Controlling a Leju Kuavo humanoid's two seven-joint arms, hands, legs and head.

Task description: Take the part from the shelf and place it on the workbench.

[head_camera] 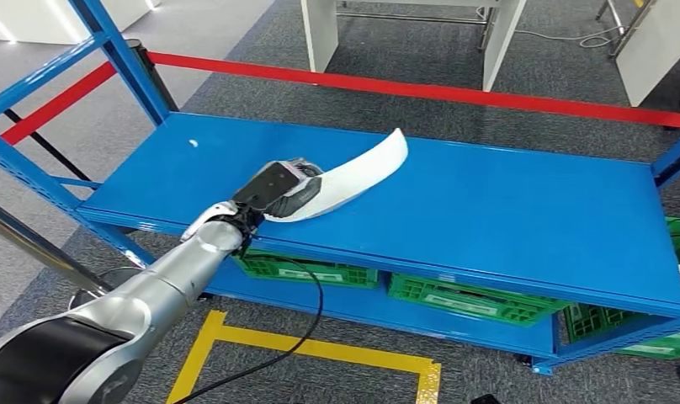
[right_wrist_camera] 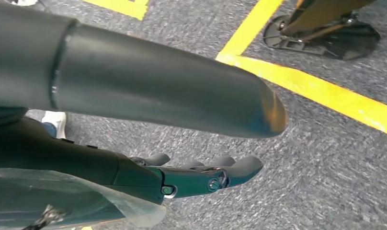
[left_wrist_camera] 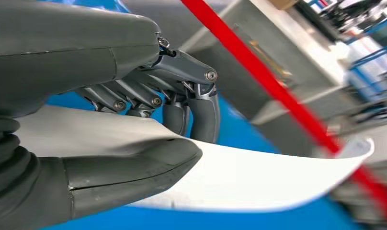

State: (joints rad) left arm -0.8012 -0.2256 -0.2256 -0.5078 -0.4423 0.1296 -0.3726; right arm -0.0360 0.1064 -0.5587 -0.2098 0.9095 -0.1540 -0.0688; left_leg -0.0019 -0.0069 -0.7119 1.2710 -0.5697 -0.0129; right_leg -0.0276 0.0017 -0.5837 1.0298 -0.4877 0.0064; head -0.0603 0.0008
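Part [head_camera: 353, 177]: white, curved, above blue shelf [head_camera: 505, 210], clamped at one end between thumb and fingers [left_wrist_camera: 203, 117] of left hand [head_camera: 282, 187]. Right hand [right_wrist_camera: 182, 177]: fingers extended, apart, holding nothing, over grey floor [right_wrist_camera: 325, 158].

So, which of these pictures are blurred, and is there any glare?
Head view: sharp, with soft glare on the blue shelf. Left wrist view: the robot hand and white part are sharp, the background smeared. Right wrist view: the carpet looks slightly blurred, with a highlight on the thumb.
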